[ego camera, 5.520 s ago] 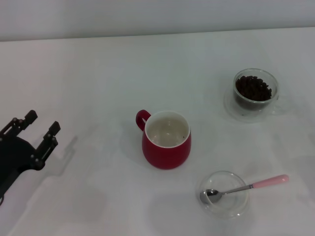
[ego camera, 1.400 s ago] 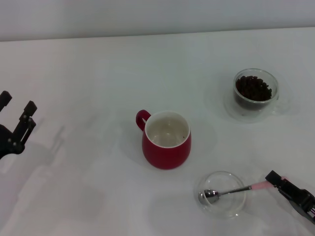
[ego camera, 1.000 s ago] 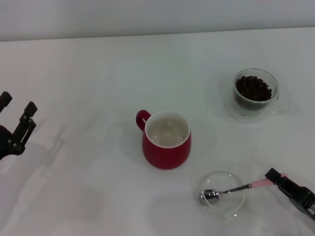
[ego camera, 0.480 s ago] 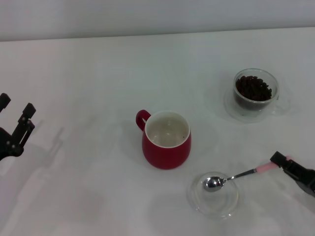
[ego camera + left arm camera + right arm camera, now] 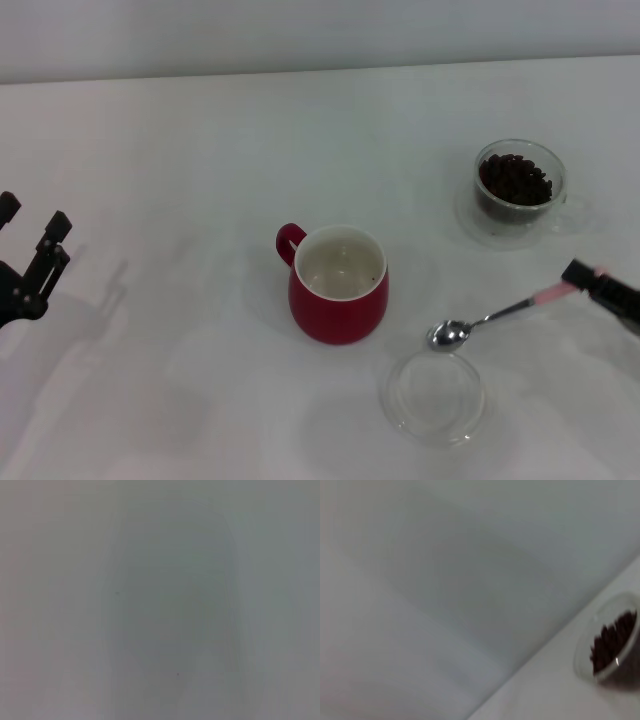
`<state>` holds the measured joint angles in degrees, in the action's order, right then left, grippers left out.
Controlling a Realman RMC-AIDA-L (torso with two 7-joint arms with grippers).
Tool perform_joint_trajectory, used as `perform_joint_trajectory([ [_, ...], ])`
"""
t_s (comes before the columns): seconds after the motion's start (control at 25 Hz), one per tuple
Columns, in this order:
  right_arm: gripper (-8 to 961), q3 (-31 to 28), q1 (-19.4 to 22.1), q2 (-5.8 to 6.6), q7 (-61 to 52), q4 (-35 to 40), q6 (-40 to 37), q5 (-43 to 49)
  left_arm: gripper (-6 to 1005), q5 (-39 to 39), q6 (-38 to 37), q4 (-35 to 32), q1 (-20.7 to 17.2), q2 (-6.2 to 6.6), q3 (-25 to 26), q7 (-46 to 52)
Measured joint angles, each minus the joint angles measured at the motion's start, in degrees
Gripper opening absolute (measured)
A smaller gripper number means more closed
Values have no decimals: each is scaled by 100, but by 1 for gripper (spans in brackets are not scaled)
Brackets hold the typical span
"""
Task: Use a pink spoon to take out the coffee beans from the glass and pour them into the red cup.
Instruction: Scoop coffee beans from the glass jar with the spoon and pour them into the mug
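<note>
In the head view my right gripper [image 5: 590,278] at the right edge is shut on the pink handle of the pink spoon [image 5: 490,318]. The spoon hangs in the air, its empty metal bowl above the far rim of a shallow clear dish [image 5: 434,396]. The glass [image 5: 519,187] with dark coffee beans [image 5: 515,178] stands at the back right, beyond the gripper. The right wrist view also shows the glass [image 5: 610,642] and its coffee beans [image 5: 612,640]. The red cup [image 5: 338,285] stands at the table's middle, left of the spoon. My left gripper [image 5: 28,250] hangs open at the far left.
The white table [image 5: 200,150] ends at a pale wall along the back. The left wrist view shows only a blank grey surface.
My right gripper took hold of the spoon's handle and lifted it out of the dish, up and toward the back. The dish slid slightly left. The left arm drew back to the left.
</note>
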<state>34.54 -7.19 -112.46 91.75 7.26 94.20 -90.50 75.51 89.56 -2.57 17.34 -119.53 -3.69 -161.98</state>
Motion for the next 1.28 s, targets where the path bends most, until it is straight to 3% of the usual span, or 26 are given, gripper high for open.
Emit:
perform_joint_trajectory([
  [0.44,153,-212,-674,452,-290,598,-221,-20,547,165,-38,63,10,8,0,0],
  [0.96,156,-432,-1187,707,-418,1253,-703,-41,547,244,-143,64,114,19,0,0],
  [1.28,158,-401,-1329,665,-282,1784,-1271,125,546,364,-167,47,135,21,0,0],
])
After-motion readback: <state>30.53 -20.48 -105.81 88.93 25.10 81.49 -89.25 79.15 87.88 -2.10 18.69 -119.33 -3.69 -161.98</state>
